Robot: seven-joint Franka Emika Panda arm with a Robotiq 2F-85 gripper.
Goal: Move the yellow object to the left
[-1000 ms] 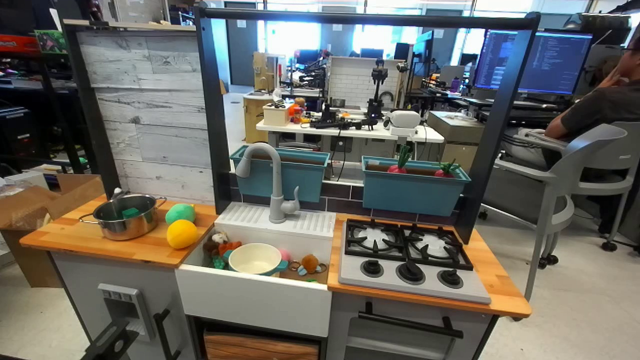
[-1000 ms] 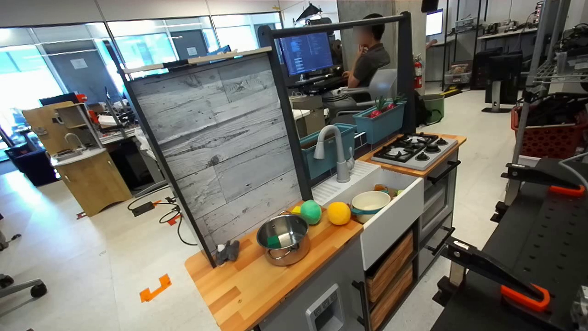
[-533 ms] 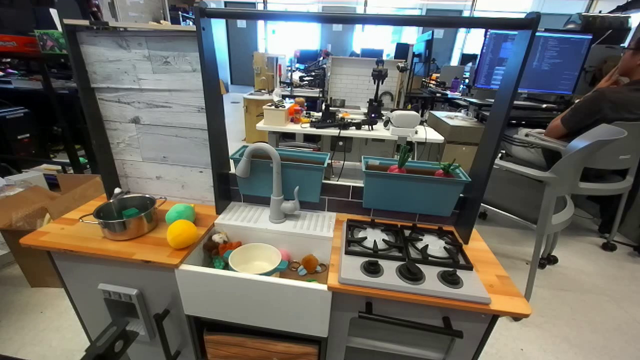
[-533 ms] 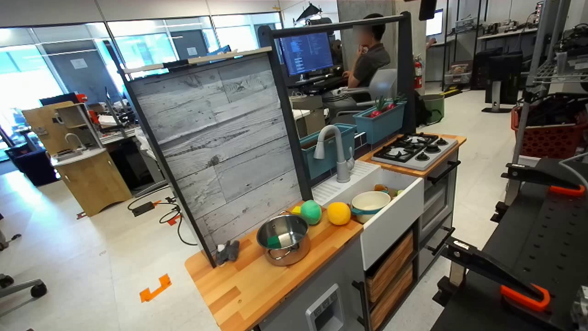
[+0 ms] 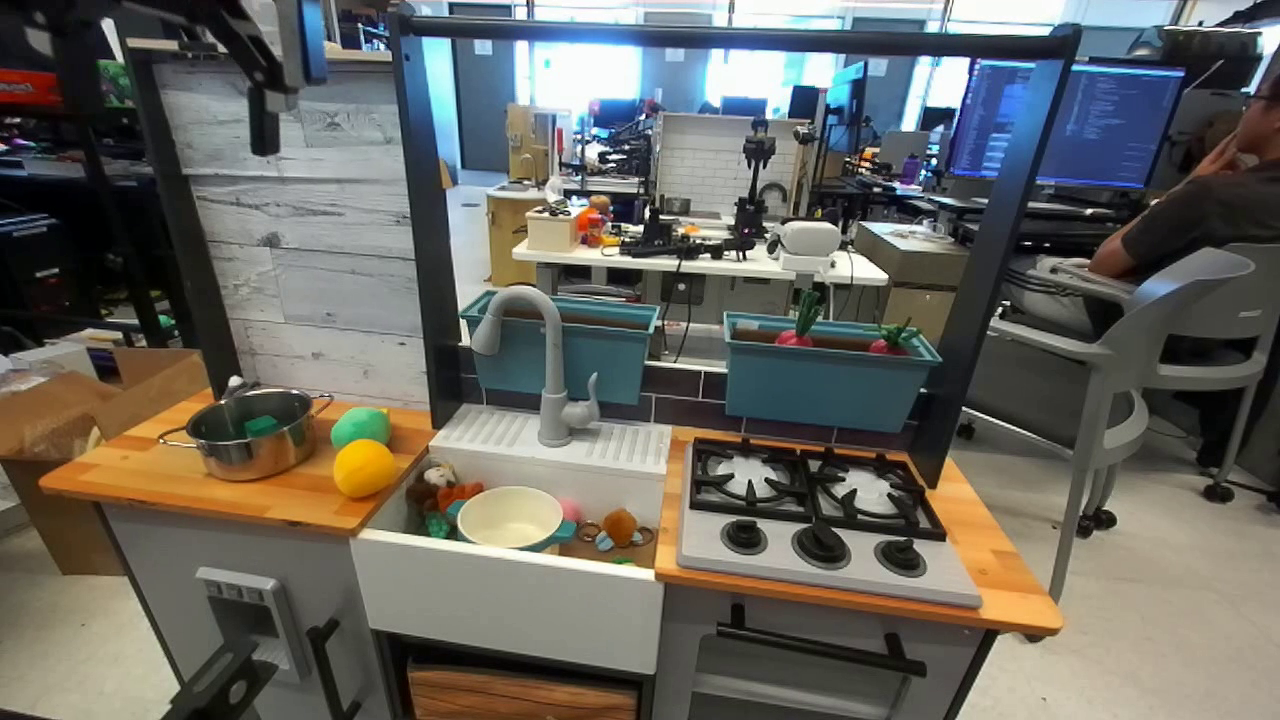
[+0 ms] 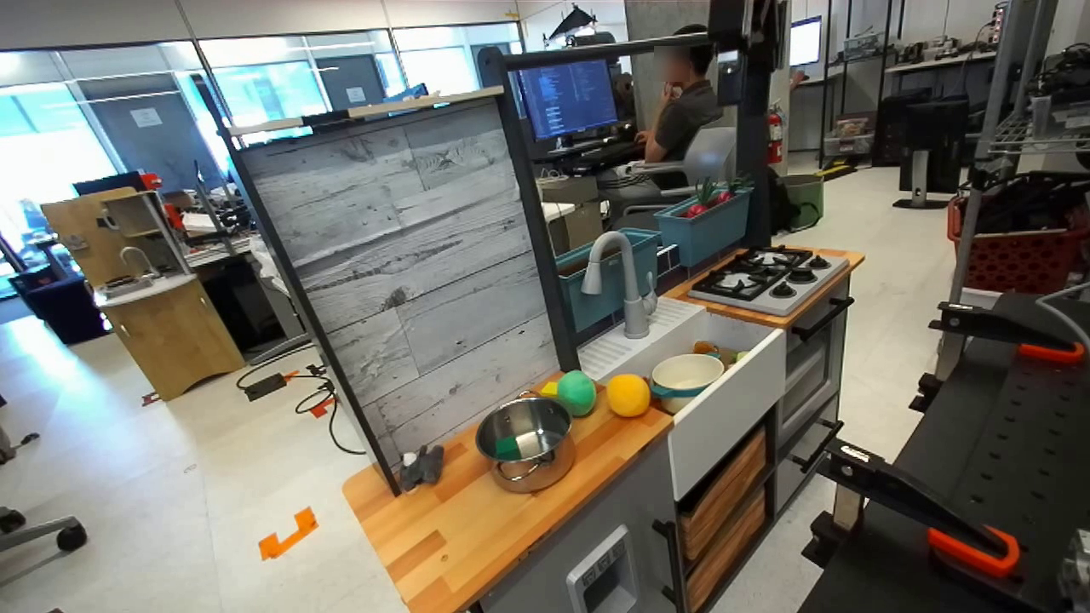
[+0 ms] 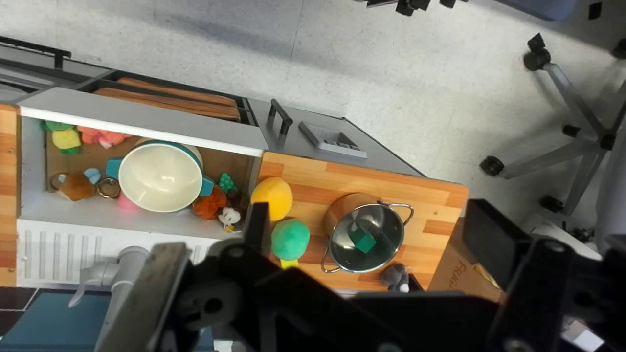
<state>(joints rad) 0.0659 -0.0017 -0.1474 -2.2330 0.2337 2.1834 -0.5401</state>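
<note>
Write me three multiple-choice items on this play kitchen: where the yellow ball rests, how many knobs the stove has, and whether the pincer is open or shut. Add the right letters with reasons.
1. Where does the yellow ball rest?
A) In the metal pot
B) On the wooden counter, next to the green ball
C) In the sink

2. How many black knobs show on the stove?
A) Two
B) Four
C) Three

3. How does the pincer stand?
A) Open
B) Shut, holding nothing
C) Shut on the green ball

Right letters:
1. B: both exterior views show it on that counter, close by the green ball.
2. C: both exterior views show three in a row along the front.
3. A: the wrist view shows its fingers wide apart.
</note>
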